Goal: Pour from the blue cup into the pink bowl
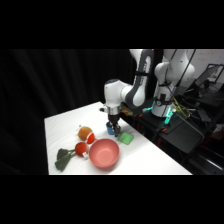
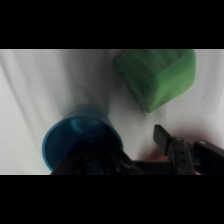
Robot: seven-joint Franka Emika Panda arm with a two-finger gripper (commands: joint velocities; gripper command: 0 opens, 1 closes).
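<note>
One cup: blue, small, upright on the table beyond the bowl, just left of the green piece; in the wrist view its open rim faces the camera.
Gripper: down at the cup from above; one finger shows beside the cup, dark linkage covers the cup's near edge; the jaws are still open and do not yet grip the cup.
Bowl: pink, wide, round, near the table's front edge, close to the cup but apart from it.
Green piece: thick, light green, squarish, just right of the cup; seen large in the wrist view.
Two fruits: orange-red, round; one left of the cup, one touching or just beside the bowl's left rim.
Dark green item: leafy shape, left of the lower fruit.
Table: white, bare at its far left corner.
Room: black curtain behind; arm base, cables and dark equipment at the right.
</note>
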